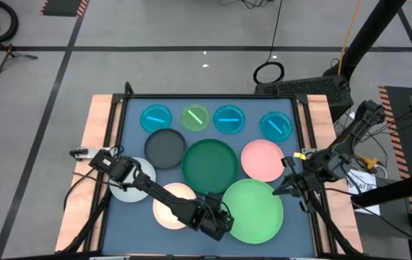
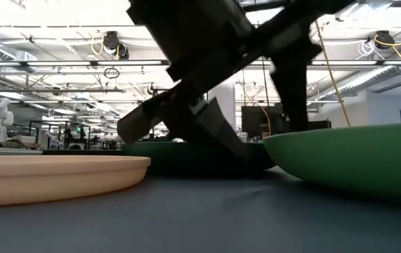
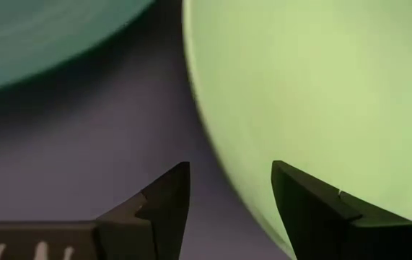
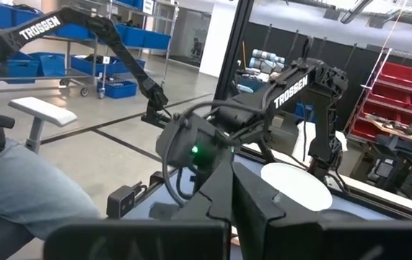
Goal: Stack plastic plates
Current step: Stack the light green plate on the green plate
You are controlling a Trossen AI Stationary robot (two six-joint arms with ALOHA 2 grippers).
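In the high view ten plastic plates lie flat on the dark mat. In the far row are a cyan point(image 1: 156, 118), a lime point(image 1: 195, 117) and two more cyan small plates point(image 1: 229, 118) point(image 1: 275, 125). Nearer lie the dark grey point(image 1: 165, 147), dark green point(image 1: 209, 162), pink point(image 1: 263, 159), pale grey point(image 1: 128, 184), cream point(image 1: 169, 208) and light green point(image 1: 256, 211) plates. My left gripper point(image 1: 224, 222) point(image 3: 231, 167) is open, low at the light green plate's left rim. My right gripper point(image 1: 292, 180) waits at the table's right edge beside the pink plate. My left gripper stands astride the light green plate's left rim point(image 3: 238, 155), one finger point(image 3: 299, 202) over the plate's inside and the other point(image 3: 169, 195) outside over the mat. It comes slanting down from the table's left. Whether either finger touches the plate, I cannot tell.
The left arm point(image 1: 148, 186) reaches across the pale grey and cream plates. The dark green plate point(image 3: 40, 36) lies close beside the left gripper. A raised frame point(image 1: 303, 130) borders the mat. Bare mat point(image 1: 130, 227) shows near the front left corner.
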